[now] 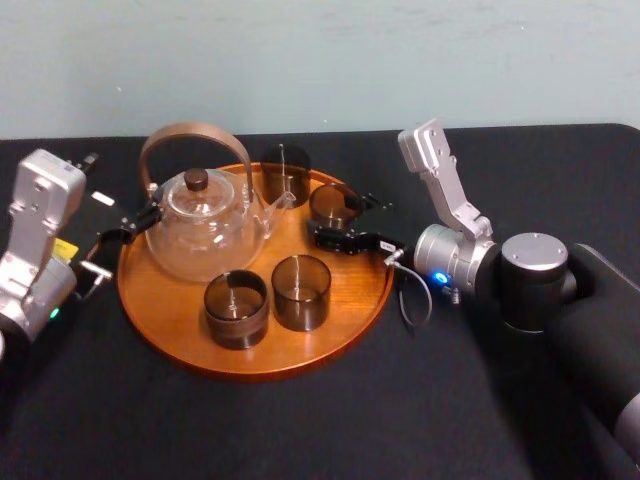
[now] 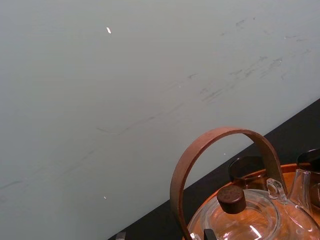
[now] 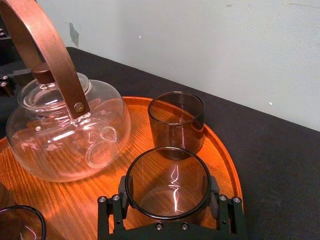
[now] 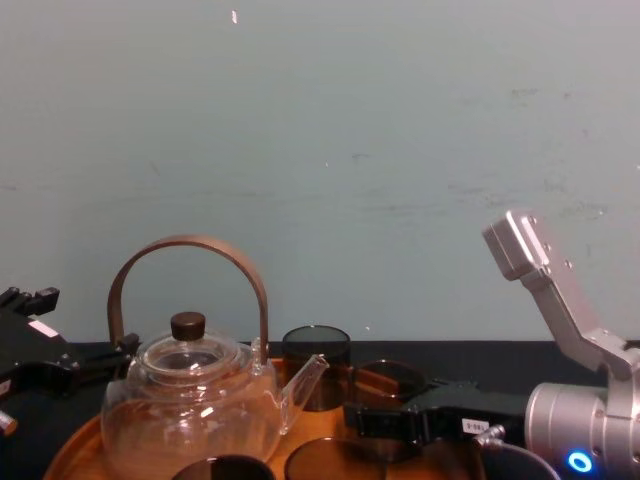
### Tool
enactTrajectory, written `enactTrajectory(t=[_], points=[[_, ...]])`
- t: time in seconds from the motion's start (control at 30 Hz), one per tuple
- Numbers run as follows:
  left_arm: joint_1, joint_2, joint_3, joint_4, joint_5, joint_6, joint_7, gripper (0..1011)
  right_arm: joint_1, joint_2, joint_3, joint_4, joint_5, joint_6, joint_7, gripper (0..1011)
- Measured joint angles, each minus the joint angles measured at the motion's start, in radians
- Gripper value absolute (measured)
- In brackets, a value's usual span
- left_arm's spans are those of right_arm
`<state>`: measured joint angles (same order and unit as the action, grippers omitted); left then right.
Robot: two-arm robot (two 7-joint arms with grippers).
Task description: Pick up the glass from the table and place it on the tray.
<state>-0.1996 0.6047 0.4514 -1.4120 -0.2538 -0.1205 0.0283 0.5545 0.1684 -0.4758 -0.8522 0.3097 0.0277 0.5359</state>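
Right gripper point(image 1: 338, 215), closed snugly on the smoked glass point(image 3: 167, 182) at the tray's point(image 1: 180, 350) right rim, could tip it onto the teapot spout point(image 1: 281, 205) if released tilted; left gripper point(image 1: 138, 220) idles at the left rim

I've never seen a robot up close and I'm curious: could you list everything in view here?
table: one, black, under everything.
tray: one, orange-brown, round, mid-table.
teapot: one, clear glass with brown handle, tray's left rear.
glass: one, smoky, tray's right side, gripped.
other glasses: three, smoky; two at tray's front, one at rear.
wall: one, pale grey-green, behind table.
left gripper: one, black, tray's left edge beside teapot.
right gripper: one, black, shut on the glass.
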Motion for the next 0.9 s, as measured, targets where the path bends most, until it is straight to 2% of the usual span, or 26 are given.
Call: enactTrajectory(t=[0.33, 0.4, 0.5, 0.7, 0.9], points=[[0.000, 0.000, 0.000, 0.000, 0.000, 0.000, 0.000, 1009, 0.000, 0.000, 0.000, 0.000, 0.000, 0.000, 0.001, 917], [0.000, 0.000, 0.000, 0.000, 0.000, 0.000, 0.000, 1010, 0.000, 0.000, 0.000, 0.000, 0.000, 0.000, 0.001, 928], [0.000, 0.000, 0.000, 0.000, 0.000, 0.000, 0.000, 1009, 0.000, 0.000, 0.000, 0.000, 0.000, 0.000, 0.001, 997], [0.000, 0.000, 0.000, 0.000, 0.000, 0.000, 0.000, 1010, -0.001, 0.001, 0.000, -0.002, 0.001, 0.001, 0.002, 1002], [0.000, 0.000, 0.000, 0.000, 0.000, 0.000, 0.000, 1010, -0.022, 0.024, -0.001, -0.056, 0.002, 0.048, 0.006, 1002]])
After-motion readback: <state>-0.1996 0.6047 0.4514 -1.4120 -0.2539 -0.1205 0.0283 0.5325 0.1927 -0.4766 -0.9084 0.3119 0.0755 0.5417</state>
